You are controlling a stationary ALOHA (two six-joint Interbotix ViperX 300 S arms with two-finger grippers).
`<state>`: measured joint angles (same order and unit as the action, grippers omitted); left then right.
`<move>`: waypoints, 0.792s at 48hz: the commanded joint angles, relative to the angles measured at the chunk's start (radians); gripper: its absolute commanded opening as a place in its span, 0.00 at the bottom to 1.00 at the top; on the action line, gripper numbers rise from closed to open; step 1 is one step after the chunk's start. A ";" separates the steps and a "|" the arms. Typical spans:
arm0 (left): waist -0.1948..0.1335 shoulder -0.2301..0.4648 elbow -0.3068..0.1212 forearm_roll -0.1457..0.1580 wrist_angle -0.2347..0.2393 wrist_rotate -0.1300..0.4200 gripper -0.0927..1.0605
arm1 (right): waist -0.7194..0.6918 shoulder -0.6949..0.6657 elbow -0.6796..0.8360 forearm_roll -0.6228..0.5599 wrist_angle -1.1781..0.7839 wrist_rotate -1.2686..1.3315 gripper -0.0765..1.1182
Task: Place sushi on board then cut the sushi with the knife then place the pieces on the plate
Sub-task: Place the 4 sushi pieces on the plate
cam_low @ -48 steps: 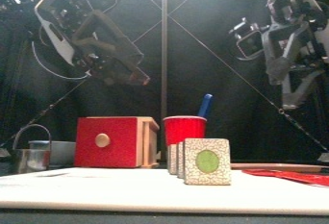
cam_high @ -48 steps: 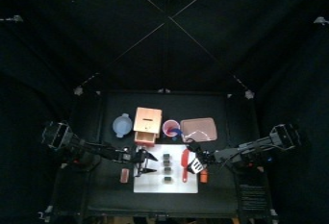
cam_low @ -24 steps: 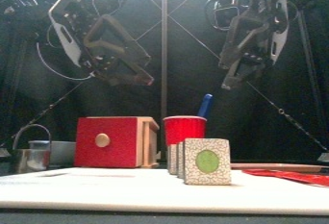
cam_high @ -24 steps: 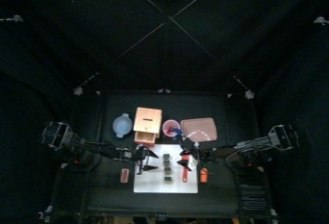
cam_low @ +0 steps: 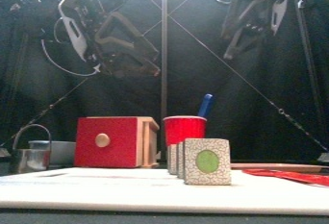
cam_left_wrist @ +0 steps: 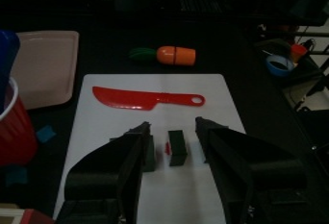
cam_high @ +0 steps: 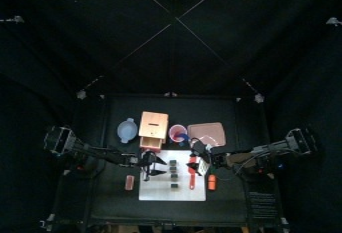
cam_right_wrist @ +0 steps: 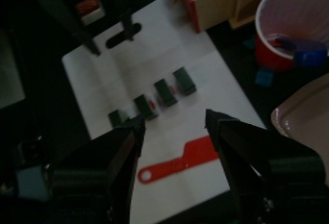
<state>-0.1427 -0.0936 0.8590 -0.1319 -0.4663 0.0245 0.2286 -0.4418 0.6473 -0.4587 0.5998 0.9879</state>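
Top view, white cutting board [cam_high: 174,193]: lies at the front middle of the counter [cam_high: 114,197].
Top view, sushi roll [cam_high: 166,171]: dark blocks stand in a short row on the board, near its middle.
Top view, red knife [cam_high: 198,170]: lies flat on the board, just right of the blocks.
Top view, left claw [cam_high: 150,161]: hangs over the board's back left part, above the blocks.
Top view, right claw [cam_high: 195,155]: hangs over the board's back edge, near the red knife.
Top view, back row: blue-grey bowl [cam_high: 127,129], wooden box [cam_high: 154,129], red cup [cam_high: 178,132] and pink tray [cam_high: 206,134], left to right behind the board.
Front view, sushi roll: stands upright on the board, its pale end face with a green centre turned to the front.
Front view, claws: both hang high up, well apart from everything on the counter.
Front view, blue knife [cam_low: 205,105]: sticks out of the red cup.
Front view, metal cutter [cam_low: 31,153]: stands left of the wooden box.
Left wrist view, left claw: jaws are parted and grip nothing; one dark block shows on the board through the gap.
Right wrist view, right claw: jaws are spread wide and empty; the blocks and the red knife lie on the board below.
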 commanded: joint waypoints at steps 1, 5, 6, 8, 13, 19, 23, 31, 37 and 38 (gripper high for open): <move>0.005 -0.002 -0.028 0.000 -0.011 0.003 0.77 | 0.012 -0.057 -0.034 0.141 0.044 -0.144 0.78; 0.006 0.002 -0.028 0.000 -0.011 0.003 0.77 | -0.018 -0.035 -0.034 0.239 0.066 -0.261 0.78; 0.006 0.002 -0.029 0.000 -0.011 0.003 0.77 | -0.031 -0.028 -0.035 0.259 0.067 -0.295 0.78; 0.005 0.002 -0.028 0.000 -0.011 0.002 0.77 | -0.064 -0.005 -0.038 0.308 0.061 -0.380 0.78; 0.005 -0.002 -0.028 0.002 -0.011 0.002 0.77 | -0.117 0.048 -0.046 0.374 0.014 -0.531 0.78; 0.005 -0.017 -0.025 0.000 -0.011 0.002 0.77 | -0.160 0.110 -0.046 0.423 -0.086 -0.664 0.78; 0.008 -0.035 -0.014 0.000 -0.017 0.003 0.77 | -0.183 0.155 -0.052 0.430 -0.135 -0.698 0.78; 0.025 -0.075 0.044 0.000 -0.077 0.002 0.77 | -0.212 0.239 -0.066 0.408 -0.169 -0.707 0.78; 0.034 -0.107 0.097 -0.008 -0.138 0.000 0.77 | -0.213 0.314 -0.091 0.373 -0.195 -0.695 0.78; 0.034 -0.110 0.104 -0.012 -0.149 0.000 0.77 | -0.213 0.325 -0.095 0.368 -0.201 -0.695 0.78</move>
<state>-0.1166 -0.1718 0.9511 -0.1335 -0.5660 0.0261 0.0184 -0.1396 0.5906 -0.0752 0.4234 0.2915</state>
